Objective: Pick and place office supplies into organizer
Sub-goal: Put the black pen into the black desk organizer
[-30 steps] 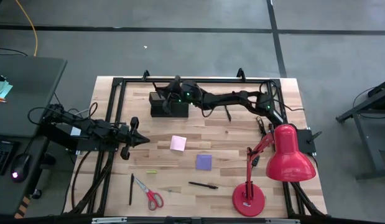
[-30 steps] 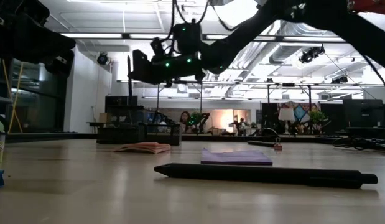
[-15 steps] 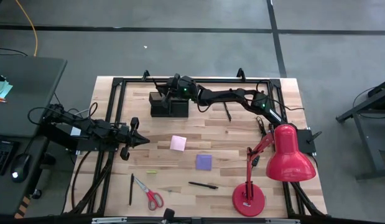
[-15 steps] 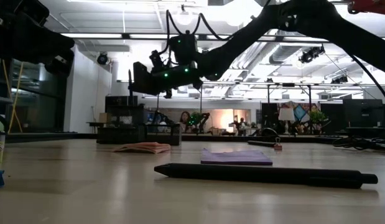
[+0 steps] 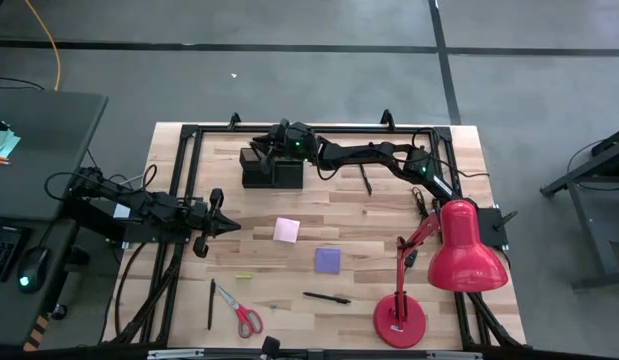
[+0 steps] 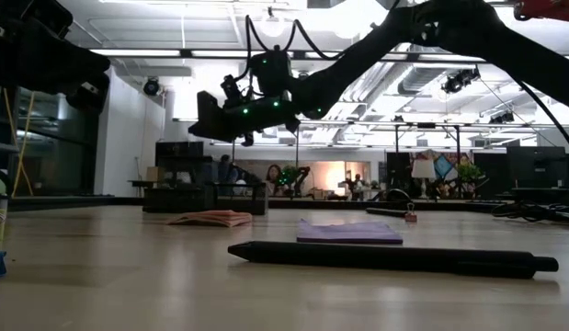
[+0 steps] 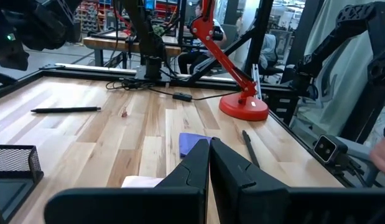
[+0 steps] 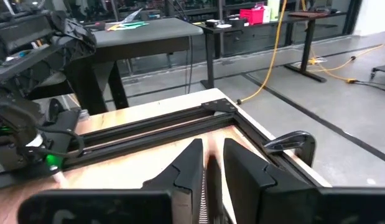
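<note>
From left to right across the tabletop [image 5: 389, 215], we first meet the left claw [image 5: 229, 226], pinched fully together and empty, waiting at the left edge. Just beyond its tips lies the pink pad [image 5: 286, 230], with the purple pad [image 5: 328, 260] a little farther and toward the near edge. The red-handled scissors [image 5: 241, 311] and two dark pens [image 5: 210, 303] [image 5: 326, 297] sit nearer the front edge, to that claw's side.

The right claw [image 5: 261, 148] reaches across to the far left and hangs directly over the organizer [image 5: 272, 172]. Its wrist camera shows a narrow gap between the fingers with a thin ribbed shaft in it, which we take for a pen [image 8: 204, 190]; we cannot tell whether the fingers grip it or have let go. In our judgement the pen's long axis runs across the fingers, pointing down into the organizer below, so the coming drop turns on that vertical line.

For the loose items, we judge the left claw nearer.
</note>
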Controlling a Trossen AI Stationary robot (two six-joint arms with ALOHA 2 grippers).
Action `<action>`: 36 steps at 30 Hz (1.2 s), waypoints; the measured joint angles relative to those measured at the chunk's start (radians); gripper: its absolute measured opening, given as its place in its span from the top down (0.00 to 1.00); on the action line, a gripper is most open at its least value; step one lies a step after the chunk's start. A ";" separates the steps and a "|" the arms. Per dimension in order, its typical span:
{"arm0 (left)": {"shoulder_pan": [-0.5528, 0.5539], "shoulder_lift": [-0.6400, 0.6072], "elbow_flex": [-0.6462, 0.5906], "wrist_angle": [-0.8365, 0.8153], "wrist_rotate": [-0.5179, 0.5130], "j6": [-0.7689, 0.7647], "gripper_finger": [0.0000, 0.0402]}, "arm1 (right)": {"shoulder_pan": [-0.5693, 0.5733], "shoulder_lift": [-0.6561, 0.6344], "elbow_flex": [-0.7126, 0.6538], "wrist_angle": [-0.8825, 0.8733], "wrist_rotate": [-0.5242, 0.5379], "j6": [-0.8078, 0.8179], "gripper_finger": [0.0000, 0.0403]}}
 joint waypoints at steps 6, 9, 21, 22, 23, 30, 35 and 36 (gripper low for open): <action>0.000 0.000 0.000 0.000 0.002 0.000 1.00 | 0.001 0.000 0.000 -0.014 -0.023 0.013 0.80; 0.000 0.000 0.000 0.000 0.003 0.000 1.00 | 0.004 0.000 -0.001 -0.021 -0.060 0.013 0.79; 0.000 0.029 0.000 -0.005 0.004 0.000 1.00 | 0.110 -0.114 -0.002 -0.258 -0.123 -0.218 0.80; 0.000 0.032 0.000 -0.001 0.004 0.000 1.00 | 0.125 -0.135 -0.002 -0.300 -0.111 -0.242 0.80; 0.000 0.033 0.000 -0.001 0.004 0.000 1.00 | 0.139 -0.153 -0.002 -0.347 -0.102 -0.264 0.80; 0.000 0.033 0.000 -0.001 0.004 0.000 1.00 | 0.187 -0.227 -0.002 -0.715 -0.072 -0.245 0.81; 0.000 0.033 0.000 -0.001 0.006 0.001 1.00 | 0.211 -0.234 -0.002 -0.926 -0.104 -0.230 0.81; 0.000 0.033 0.000 -0.001 0.006 0.002 1.00 | 0.221 -0.235 -0.002 -0.976 -0.105 -0.237 0.80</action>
